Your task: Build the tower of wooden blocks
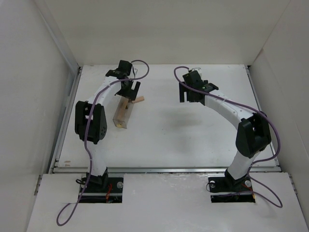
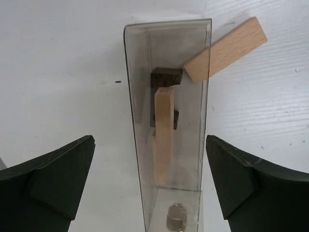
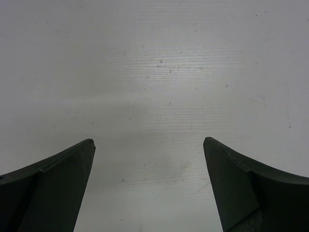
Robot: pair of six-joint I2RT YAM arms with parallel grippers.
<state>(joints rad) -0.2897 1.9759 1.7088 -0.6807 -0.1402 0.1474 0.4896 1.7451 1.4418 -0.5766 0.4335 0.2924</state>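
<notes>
So, with our left gripper [image 2: 149, 140] spread wide astride the clear box [image 2: 137, 87], the inner tan block [image 2: 164, 135] lying inside it and the outer tan block [image 2: 227, 48] at its far end, we'd close squarely on the box's long sides, right gripper [image 3: 148, 141] open and empty too.

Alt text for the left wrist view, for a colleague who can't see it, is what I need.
A clear plastic box lies on the table between the open fingers of the left gripper. Seen through it are a light wood block and dark pieces; another light block lies outside at its far right corner.
</notes>
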